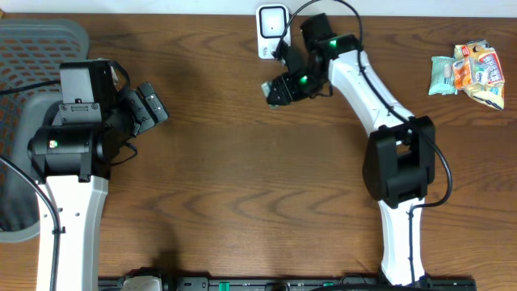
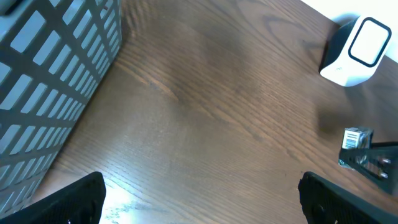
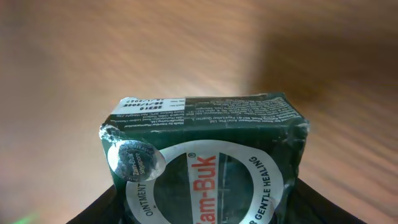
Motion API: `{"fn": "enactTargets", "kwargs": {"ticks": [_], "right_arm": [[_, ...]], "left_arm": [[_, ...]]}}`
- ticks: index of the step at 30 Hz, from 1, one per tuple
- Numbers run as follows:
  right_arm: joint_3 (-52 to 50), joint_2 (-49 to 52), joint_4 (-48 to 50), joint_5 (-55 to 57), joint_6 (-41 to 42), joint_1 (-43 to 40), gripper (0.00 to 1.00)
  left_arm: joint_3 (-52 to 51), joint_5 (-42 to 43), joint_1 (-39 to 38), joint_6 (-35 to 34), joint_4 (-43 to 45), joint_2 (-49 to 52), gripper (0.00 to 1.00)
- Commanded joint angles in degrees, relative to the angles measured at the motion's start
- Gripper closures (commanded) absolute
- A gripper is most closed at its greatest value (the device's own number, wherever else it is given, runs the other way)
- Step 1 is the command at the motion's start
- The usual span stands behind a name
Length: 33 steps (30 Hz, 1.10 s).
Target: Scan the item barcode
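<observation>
— On the left edge of the desk (image 1: pixel 242 186) stands one grey mesh basket (image 1: pixel 40 44). Is anything in it?
— Its inside cannot be made out. The left arm partly covers it from above, and the left wrist view shows only its slatted wall.
— And the box?
— One small dark green ointment box (image 3: pixel 205 124) is clamped in the right hand (image 1: pixel 279 89). It is held above the wood, just beside the one white scanner (image 1: pixel 272 31) at the far edge. Barcode stripes show on the box's end in the left wrist view.
— The other hand?
— The left hand (image 1: pixel 152 105) grips nothing. Its fingers stand wide apart, near the basket.
— Anything else to count?
— Snack packets (image 1: pixel 472 73) lie in a small heap at the far right corner, well apart from the scanner. At least two overlap, so the exact number is unclear.
</observation>
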Motion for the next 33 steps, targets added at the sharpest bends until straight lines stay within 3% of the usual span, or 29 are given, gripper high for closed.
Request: {"fn": "enactTargets", "kwargs": {"ticks": [1,6,18,30,32,33], "right_arm": [[0.9,0.3,-0.2,25.4,4.5,2.6,0.45],[-0.3,0.4,-0.3,33.8,6.8,5.3,0.46],[-4.8,3.2,0.3,33.8,5.0,9.1,0.44],[-2.1,3.1,-2.5,33.8,6.2,10.3,0.43],[-0.3,3.0,-4.2,33.9,6.6,10.1,0.39],[0.6,3.0,-5.3,33.9,6.5,10.1,0.30]], "left_arm": [[0.5,-0.5,0.3,0.8,0.0,0.0,0.02],[0.5,-0.5,0.3,0.8,0.0,0.0,0.02],[0.5,-0.5,0.3,0.8,0.0,0.0,0.02],[0.5,-0.5,0.3,0.8,0.0,0.0,0.02],[0.5,-0.5,0.3,0.8,0.0,0.0,0.02],[0.5,-0.5,0.3,0.8,0.0,0.0,0.02]]}}
